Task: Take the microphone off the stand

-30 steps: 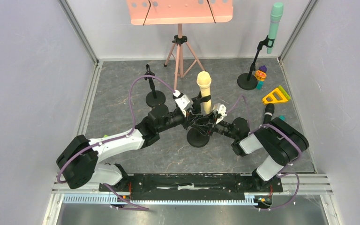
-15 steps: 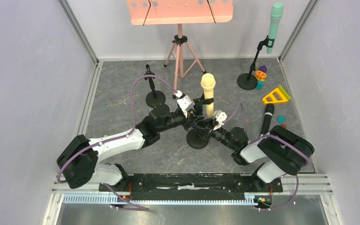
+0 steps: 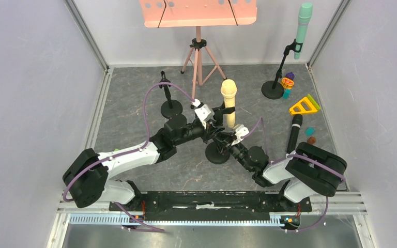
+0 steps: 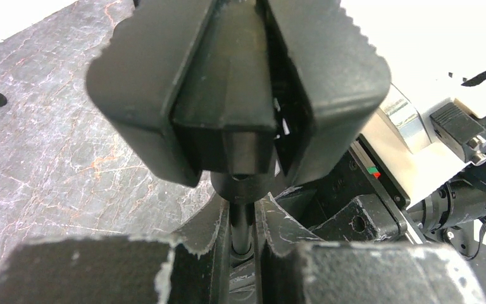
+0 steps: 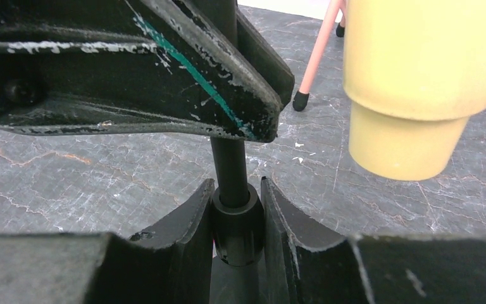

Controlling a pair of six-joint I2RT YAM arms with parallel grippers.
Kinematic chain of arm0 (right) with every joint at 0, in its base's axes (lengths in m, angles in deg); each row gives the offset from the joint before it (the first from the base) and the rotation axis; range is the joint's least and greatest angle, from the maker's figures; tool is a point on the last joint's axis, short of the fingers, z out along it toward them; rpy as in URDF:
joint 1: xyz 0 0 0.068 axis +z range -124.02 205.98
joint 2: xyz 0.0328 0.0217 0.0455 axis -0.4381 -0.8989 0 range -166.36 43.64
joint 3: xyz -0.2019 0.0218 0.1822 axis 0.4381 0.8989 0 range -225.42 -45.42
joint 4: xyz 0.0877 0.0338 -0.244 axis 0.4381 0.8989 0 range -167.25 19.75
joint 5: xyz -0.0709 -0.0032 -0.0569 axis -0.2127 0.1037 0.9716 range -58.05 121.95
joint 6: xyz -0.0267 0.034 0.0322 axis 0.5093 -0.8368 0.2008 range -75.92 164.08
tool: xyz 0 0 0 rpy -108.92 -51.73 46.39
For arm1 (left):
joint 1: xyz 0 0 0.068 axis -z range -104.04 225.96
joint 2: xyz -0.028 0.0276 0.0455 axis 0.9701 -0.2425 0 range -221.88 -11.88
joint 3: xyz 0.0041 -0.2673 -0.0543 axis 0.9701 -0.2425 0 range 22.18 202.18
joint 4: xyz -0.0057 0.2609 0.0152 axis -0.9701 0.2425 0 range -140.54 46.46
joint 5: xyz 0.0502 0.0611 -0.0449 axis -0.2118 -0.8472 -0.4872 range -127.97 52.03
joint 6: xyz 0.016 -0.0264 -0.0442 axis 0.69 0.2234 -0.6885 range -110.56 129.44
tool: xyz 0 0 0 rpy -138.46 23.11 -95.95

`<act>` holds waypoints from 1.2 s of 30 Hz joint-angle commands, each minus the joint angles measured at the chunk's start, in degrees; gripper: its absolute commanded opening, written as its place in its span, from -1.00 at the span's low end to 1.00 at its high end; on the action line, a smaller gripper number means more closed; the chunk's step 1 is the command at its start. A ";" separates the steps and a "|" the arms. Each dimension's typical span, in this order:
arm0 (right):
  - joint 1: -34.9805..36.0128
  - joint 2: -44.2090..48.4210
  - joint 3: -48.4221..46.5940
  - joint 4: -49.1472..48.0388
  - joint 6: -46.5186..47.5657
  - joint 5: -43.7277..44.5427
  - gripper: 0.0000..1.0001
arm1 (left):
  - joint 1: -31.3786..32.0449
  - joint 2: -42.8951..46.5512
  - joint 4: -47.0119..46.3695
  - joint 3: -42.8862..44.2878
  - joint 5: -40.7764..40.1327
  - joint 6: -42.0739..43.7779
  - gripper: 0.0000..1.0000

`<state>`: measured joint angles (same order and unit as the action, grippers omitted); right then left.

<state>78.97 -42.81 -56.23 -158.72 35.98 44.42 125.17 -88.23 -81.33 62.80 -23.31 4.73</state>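
A cream microphone [image 3: 228,101] stands upright in the black clip of a stand whose round base [image 3: 217,153] sits at the table's centre. My left gripper [image 3: 216,129] is shut on the stand's thin pole [image 4: 242,225], just under the clip [image 4: 228,95]. My right gripper [image 3: 228,140] is shut lower down on the pole's black collar [image 5: 237,228]. In the right wrist view the microphone's lower end [image 5: 411,82] hangs at the upper right, and the left gripper's finger [image 5: 133,82] crosses above the collar.
A pink music stand [image 3: 198,13] on a tripod is at the back. A green microphone [image 3: 303,28] on its own stand is at the back right. A small bare stand [image 3: 170,106], a black microphone lying flat [image 3: 293,134], a yellow triangle [image 3: 304,106] and small toys surround the arms.
The right gripper has turned while staying in nearly the same place on the stand. The microphone has leaned slightly right. The left arm has held still.
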 commanded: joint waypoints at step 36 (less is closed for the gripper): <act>-22.08 -11.12 -3.14 -30.64 -20.55 -44.99 -0.03 | -0.33 0.23 1.56 0.35 -0.73 -0.91 -0.96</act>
<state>56.98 -56.47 -59.86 -164.55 15.24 -3.39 125.15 -87.95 -80.82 62.78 -24.36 4.67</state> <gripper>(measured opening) 0.498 0.185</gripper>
